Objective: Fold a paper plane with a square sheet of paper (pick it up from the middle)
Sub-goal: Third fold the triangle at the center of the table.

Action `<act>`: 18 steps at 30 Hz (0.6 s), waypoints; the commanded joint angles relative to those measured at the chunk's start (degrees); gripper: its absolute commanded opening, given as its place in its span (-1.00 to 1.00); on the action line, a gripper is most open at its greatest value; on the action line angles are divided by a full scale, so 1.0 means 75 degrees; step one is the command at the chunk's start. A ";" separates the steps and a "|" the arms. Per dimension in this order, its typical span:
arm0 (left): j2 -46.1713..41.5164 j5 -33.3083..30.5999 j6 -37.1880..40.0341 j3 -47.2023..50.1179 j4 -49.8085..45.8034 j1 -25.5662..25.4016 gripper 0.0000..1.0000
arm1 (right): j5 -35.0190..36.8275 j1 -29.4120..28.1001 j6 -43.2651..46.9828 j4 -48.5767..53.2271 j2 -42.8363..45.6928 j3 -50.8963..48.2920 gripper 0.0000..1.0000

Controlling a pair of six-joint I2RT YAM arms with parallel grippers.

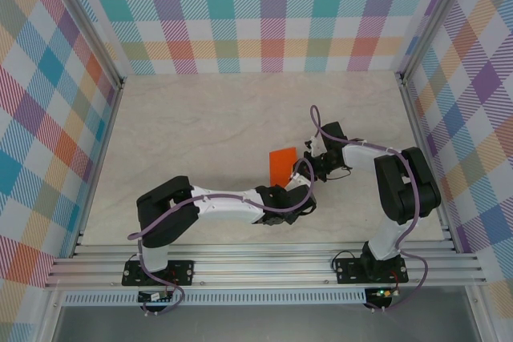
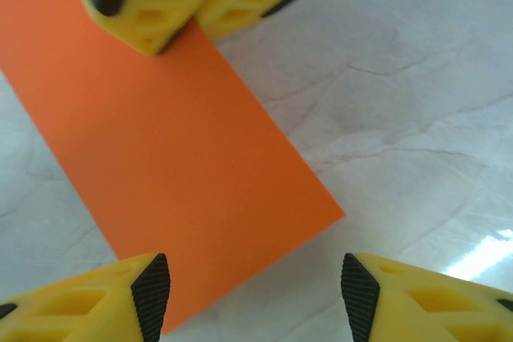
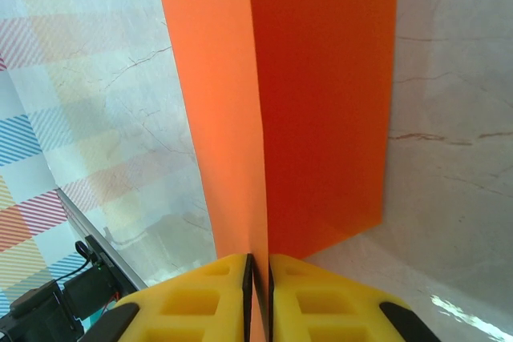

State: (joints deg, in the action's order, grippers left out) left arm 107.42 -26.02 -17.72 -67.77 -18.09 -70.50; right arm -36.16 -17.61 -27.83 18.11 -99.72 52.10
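On your marble table (image 1: 200, 118), mid-frame, the square sheet of paper (image 1: 282, 164) looks folded in half only. The right gripper (image 3: 258, 266) pinches it and the left gripper (image 2: 255, 294) stands released. I judge nose and wing folds are not yet done.

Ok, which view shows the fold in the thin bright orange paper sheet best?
Right wrist: the thin bright orange paper sheet is close up, its crease running straight up from the shut right gripper. Left wrist shows one flat face, no crease; the top view, just a small orange patch.
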 commanded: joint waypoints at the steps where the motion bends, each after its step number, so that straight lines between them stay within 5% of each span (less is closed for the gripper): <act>1: 0.0075 -0.0753 0.0018 -0.0172 -0.0117 -0.0081 0.12 | -0.0219 0.0051 0.0071 0.0170 -0.0084 0.0144 -0.70; 12: -0.0256 -0.0635 0.0018 0.0052 0.0207 0.0017 -0.63 | -0.0119 0.0095 0.0168 0.0243 -0.0052 0.0100 -0.68; 18: -0.0567 0.0181 -0.0010 0.0387 0.0711 0.0280 -0.80 | -0.0062 0.0116 0.0230 0.0318 -0.0003 0.0073 -0.64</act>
State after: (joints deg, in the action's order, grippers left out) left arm 106.52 -28.16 -17.28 -66.41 -15.77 -69.69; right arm -36.07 -17.21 -27.59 19.18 -99.72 52.10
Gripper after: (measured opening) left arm 0.115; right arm 0.177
